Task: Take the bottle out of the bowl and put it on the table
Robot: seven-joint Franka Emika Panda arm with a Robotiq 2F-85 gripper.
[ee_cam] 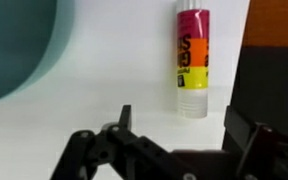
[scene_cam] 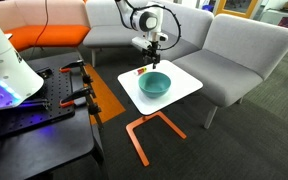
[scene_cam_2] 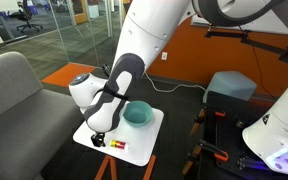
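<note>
White table point(scene_cam: 189, 86): fingers point(ee_cam: 246, 132) wide apart, empty; bottle point(ee_cam: 193, 60) free ahead.

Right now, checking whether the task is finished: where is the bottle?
In the wrist view the bottle rests on the white table, right of the bowl and apart from it.
</note>
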